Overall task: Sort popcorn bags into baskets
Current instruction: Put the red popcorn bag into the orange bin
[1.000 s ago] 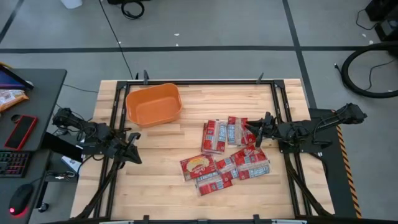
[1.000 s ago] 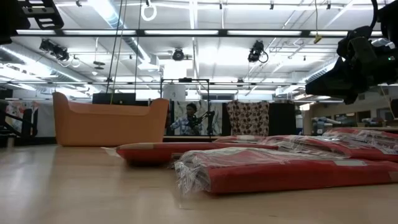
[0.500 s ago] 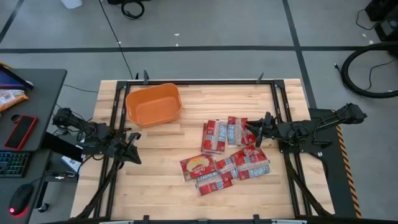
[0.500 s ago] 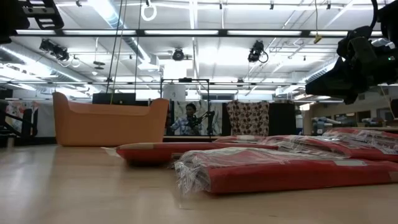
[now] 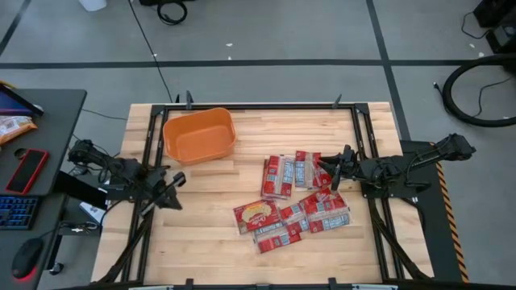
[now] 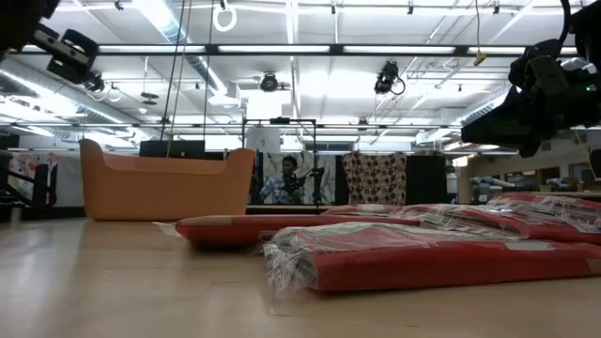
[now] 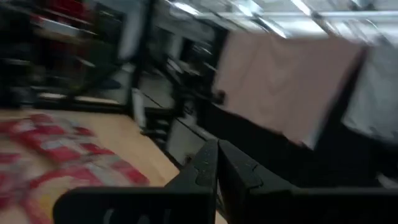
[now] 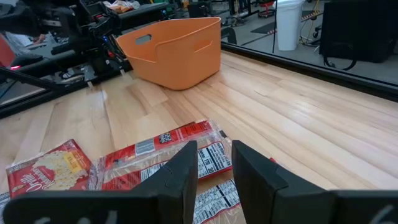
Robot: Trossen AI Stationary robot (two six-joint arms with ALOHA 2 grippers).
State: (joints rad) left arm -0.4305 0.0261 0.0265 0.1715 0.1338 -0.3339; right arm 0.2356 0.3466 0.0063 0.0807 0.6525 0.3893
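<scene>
The basket [image 5: 199, 135], an orange tub, stands in the upper left of the table [image 5: 242, 250] in the high view, and nothing shows inside it. The popcorn bags [image 5: 294, 201] lie in a loose overlapping cluster right of centre, well apart from the basket; one bag [image 5: 255, 216] at the cluster's lower left shows yellow popcorn. Bare wood lies between cluster and basket.

The right gripper [image 5: 324, 167] sits at the cluster's upper right edge, above the bags there, fingers [image 8: 180, 177] slightly parted and holding nothing. The left gripper [image 5: 172, 186] is turning at the table's left edge, below the basket, fingers [image 7: 202, 171] nearly together and holding nothing.

In the low view a person [image 6: 285, 183] shows far behind the table. On a dark desk at the high view's left edge lie a phone [image 5: 27, 171], a keyboard [image 5: 16, 213] and a mouse [image 5: 26, 259].
</scene>
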